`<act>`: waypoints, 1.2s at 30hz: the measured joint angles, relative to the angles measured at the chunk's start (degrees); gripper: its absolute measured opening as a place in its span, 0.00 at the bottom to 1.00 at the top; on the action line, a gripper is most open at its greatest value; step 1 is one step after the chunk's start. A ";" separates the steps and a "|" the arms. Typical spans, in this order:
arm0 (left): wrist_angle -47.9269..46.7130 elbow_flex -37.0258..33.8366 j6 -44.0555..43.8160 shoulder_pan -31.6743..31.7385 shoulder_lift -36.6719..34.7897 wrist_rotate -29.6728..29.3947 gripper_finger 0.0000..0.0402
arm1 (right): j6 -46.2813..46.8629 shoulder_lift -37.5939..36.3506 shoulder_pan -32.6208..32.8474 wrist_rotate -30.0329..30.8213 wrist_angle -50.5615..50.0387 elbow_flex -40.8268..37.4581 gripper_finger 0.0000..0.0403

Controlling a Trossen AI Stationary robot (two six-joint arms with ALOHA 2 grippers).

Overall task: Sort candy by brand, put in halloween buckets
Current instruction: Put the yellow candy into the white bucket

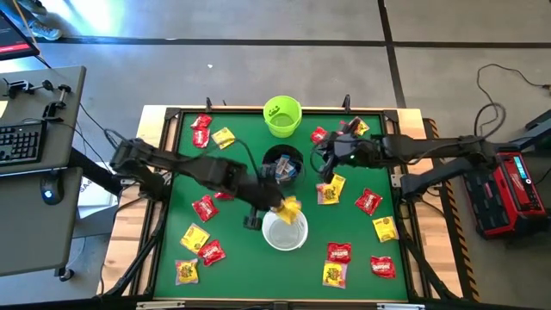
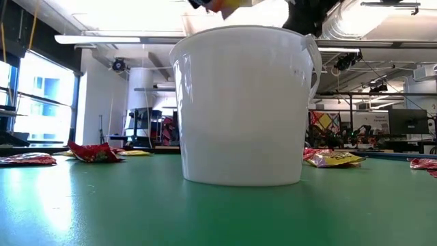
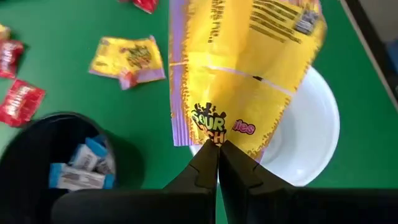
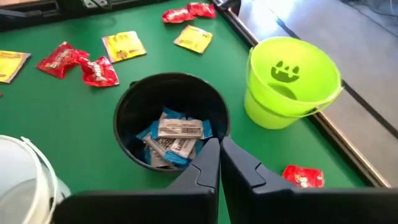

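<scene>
Three buckets stand in a line down the table's middle: lime green (image 1: pixel 282 116) at the far edge, black (image 1: pixel 282 164) in the centre, white (image 1: pixel 284 231) nearer. My left gripper (image 3: pixel 217 149) is shut on a yellow candy packet (image 1: pixel 290 209) above the white bucket (image 3: pixel 311 137). My right gripper (image 4: pixel 219 146) is shut with nothing in it, just over the black bucket's rim (image 4: pixel 171 81) on its right side. Blue-and-white candy (image 4: pixel 177 134) lies in the black bucket. In the low view the white bucket (image 2: pixel 242 106) fills the middle, with the yellow packet (image 2: pixel 225 5) over it. My left gripper pinches the yellow packet at one edge, by the printed logo (image 3: pixel 211 127), between its two fingers. The fingers slant down from the table's left. The packet is lifted clear and reaches out beyond the fingertips over the white bucket's mouth.
Red and yellow packets lie scattered on the green table: a group at the near left (image 1: pixel 200 245), several at the right (image 1: pixel 368 202) and near right (image 1: pixel 337 263), some at the far left (image 1: pixel 211 133). A red packet (image 4: pixel 303 176) lies beside the green bucket.
</scene>
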 joint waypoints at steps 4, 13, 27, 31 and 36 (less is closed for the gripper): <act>-0.38 1.52 -2.32 -2.87 4.48 -2.17 0.00 | -1.40 -2.44 -1.40 -1.63 -0.13 -0.76 0.00; -2.60 1.96 2.75 -8.19 10.72 -7.85 0.00 | 4.20 -3.96 -1.72 -0.34 -0.29 -0.76 0.00; -8.59 1.96 -7.22 -5.43 16.74 -8.86 0.00 | 8.28 -3.93 -1.72 -0.28 1.02 -0.76 0.00; -9.02 2.19 -8.05 -5.02 16.73 -8.62 0.00 | 8.03 -3.93 -1.72 -0.26 1.00 -0.77 0.00; -9.26 4.81 -7.00 -5.02 16.69 -7.96 0.05 | 7.85 -3.93 -1.72 -0.27 0.72 -0.76 0.00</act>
